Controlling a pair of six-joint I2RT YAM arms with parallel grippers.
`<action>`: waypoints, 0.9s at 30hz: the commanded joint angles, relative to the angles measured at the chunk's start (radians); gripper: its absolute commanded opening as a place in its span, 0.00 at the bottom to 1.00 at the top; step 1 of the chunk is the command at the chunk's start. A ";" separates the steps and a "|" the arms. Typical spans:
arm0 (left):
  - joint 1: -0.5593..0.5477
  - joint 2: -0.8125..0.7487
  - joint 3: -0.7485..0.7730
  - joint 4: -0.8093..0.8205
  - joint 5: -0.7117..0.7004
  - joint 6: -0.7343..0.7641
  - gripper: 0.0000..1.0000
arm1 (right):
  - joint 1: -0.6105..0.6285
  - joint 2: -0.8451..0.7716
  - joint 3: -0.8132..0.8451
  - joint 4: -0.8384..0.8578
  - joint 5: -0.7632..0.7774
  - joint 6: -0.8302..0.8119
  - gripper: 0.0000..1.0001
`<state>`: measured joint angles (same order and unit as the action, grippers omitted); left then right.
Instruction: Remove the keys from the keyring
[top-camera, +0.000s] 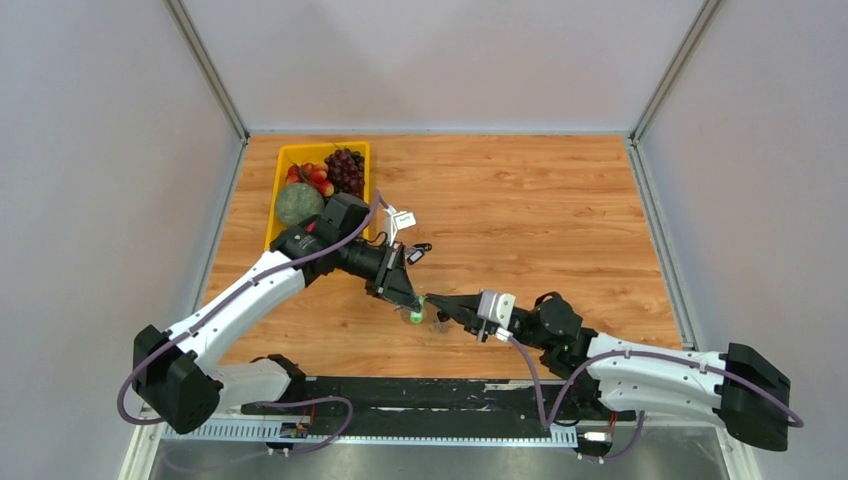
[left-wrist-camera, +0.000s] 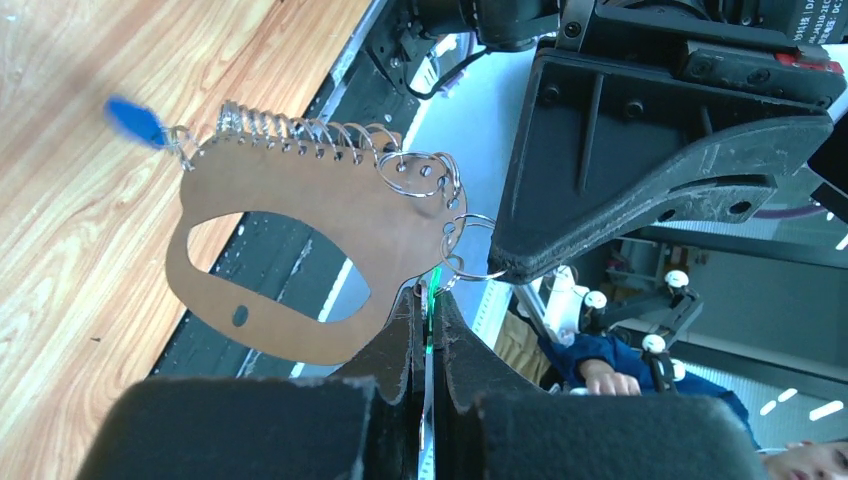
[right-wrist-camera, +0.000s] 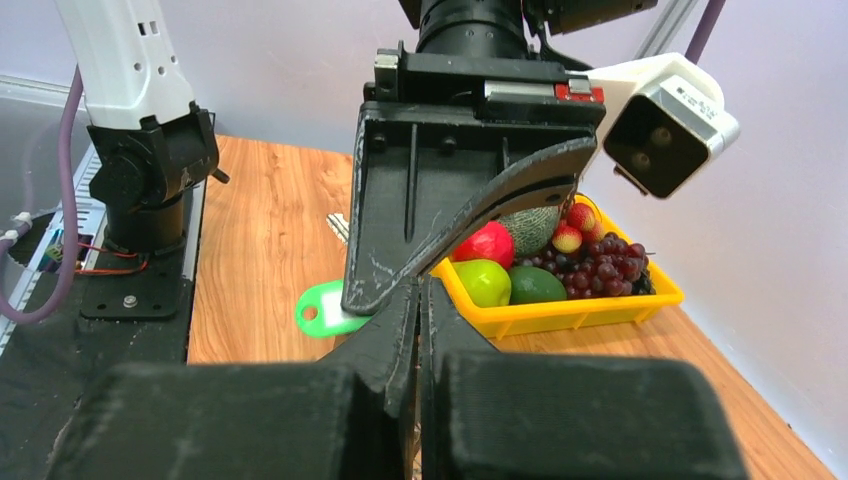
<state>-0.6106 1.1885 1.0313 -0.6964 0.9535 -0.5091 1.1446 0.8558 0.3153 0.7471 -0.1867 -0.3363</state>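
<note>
The fruit tray (top-camera: 300, 148) is sitting at the far left of the table (top-camera: 520, 200), with grapes (top-camera: 345, 165) lying behind and right of the melon (top-camera: 299, 204). Right of it and nearer, the left gripper (top-camera: 414, 304) and right gripper (top-camera: 441, 303) are meeting tip to tip. A key tag (top-camera: 415, 317) is sitting between the left fingers. The keyring (left-wrist-camera: 300, 230) is hanging just beside them, a second tag (left-wrist-camera: 135, 120) dangling at its far end.
</note>
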 joint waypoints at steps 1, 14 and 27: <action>0.001 0.015 -0.019 0.066 0.026 -0.014 0.00 | 0.001 0.022 0.050 0.207 -0.052 0.032 0.00; 0.128 -0.017 -0.059 0.220 -0.037 -0.056 0.00 | -0.001 -0.282 0.037 -0.239 0.304 0.003 0.00; 0.167 0.115 -0.135 0.587 -0.449 -0.049 0.07 | -0.001 -0.561 0.054 -0.527 0.544 0.012 0.00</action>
<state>-0.4446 1.2392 0.8845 -0.2882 0.6643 -0.5571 1.1442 0.3397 0.3172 0.2981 0.2687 -0.3252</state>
